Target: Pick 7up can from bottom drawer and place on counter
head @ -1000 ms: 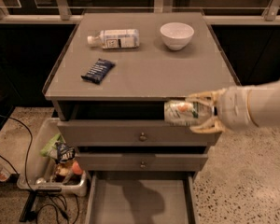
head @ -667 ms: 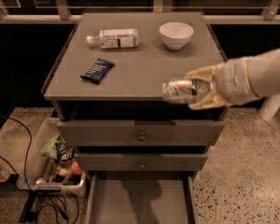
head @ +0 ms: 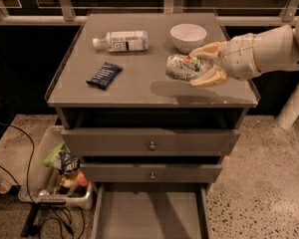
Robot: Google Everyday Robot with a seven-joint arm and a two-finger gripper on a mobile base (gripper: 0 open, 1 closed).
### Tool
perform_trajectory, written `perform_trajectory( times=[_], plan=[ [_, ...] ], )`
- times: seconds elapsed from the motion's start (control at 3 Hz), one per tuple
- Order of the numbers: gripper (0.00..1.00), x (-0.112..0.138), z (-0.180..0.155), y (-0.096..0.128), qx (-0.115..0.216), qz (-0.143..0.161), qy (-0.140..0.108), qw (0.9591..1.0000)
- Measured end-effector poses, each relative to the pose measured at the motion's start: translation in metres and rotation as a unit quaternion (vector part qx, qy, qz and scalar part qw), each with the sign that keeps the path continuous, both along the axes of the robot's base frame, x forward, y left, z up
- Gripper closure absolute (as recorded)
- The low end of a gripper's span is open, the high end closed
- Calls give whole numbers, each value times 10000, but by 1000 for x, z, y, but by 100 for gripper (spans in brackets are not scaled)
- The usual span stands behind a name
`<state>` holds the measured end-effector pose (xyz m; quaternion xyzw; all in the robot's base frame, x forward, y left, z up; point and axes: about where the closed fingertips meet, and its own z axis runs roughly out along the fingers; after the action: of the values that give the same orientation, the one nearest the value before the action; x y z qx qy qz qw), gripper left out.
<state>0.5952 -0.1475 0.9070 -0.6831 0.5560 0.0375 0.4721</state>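
The 7up can, silvery-green with red-orange marks, lies sideways in my gripper, which is shut on it. The gripper comes in from the right on a white arm and holds the can above the right part of the grey counter, just in front of the white bowl. A shadow falls on the counter under the can. The bottom drawer stands pulled open at the bottom of the view, its grey floor bare.
A white bowl sits at the counter's back right. A white-labelled clear bottle lies at the back left. A dark snack packet lies left of centre. Two knobbed drawers are shut. A bin of packets stands on the floor at left.
The gripper with the can has risen from in front of the top drawer to above the counter's right part and moved back toward the bowl.
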Motion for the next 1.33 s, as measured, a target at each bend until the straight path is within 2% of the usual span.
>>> perform_trajectory(
  times=[0.33, 0.67, 1.0, 1.33],
  plan=[
    [100, 24, -13, 4, 462, -115, 250, 9986],
    [100, 38, -25, -1, 737, -481, 432, 9952],
    [100, 50, -32, -11, 923, -905, 552, 9901],
    [100, 62, -37, -16, 969, -1175, 651, 9862]
  ],
)
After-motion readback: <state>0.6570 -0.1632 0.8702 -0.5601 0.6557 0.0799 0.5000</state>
